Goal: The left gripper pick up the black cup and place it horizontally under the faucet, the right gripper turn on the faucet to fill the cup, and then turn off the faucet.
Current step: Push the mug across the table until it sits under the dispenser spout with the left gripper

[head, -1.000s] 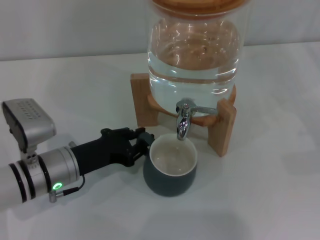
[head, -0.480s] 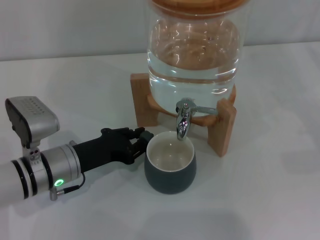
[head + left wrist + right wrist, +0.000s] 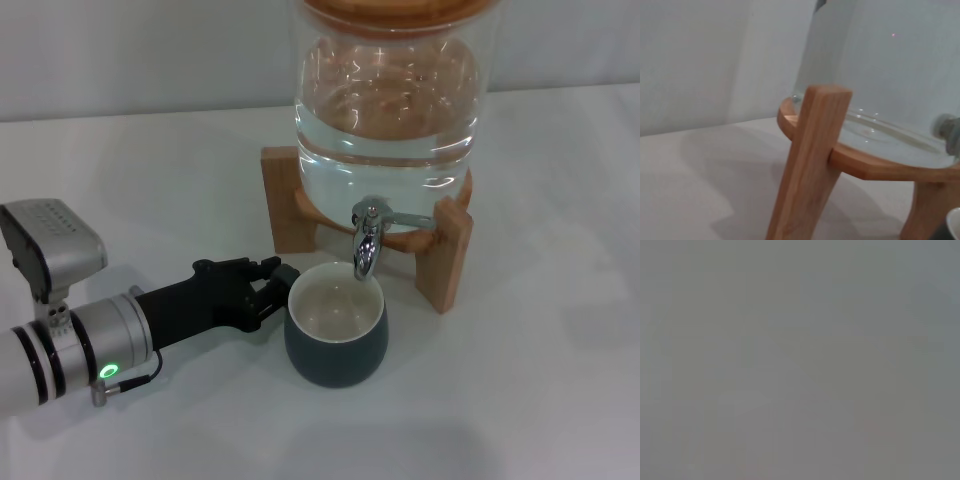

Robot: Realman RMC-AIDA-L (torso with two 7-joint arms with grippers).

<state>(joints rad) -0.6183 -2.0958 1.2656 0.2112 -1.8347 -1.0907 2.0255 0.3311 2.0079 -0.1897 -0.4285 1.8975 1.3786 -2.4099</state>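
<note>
The black cup (image 3: 335,352) stands upright on the white table, its cream inside open right under the spout of the chrome faucet (image 3: 366,246). No water is running and the thin lever points to the right. My left gripper (image 3: 278,286) reaches in from the left and is shut at the cup's left side, where the handle is hidden behind its fingers. In the left wrist view a sliver of the cup's rim (image 3: 955,224) and the blurred faucet (image 3: 950,131) show. My right gripper is out of view; its wrist view shows only flat grey.
The big glass water dispenser (image 3: 385,110) sits on a wooden stand (image 3: 446,262) directly behind the cup. The stand's left leg (image 3: 807,170) stands in the middle of the left wrist view. White table (image 3: 520,400) extends in front and to the right.
My left arm has drawn back slightly toward the left and front, and the cup has shifted a little left with it, staying under the spout.
</note>
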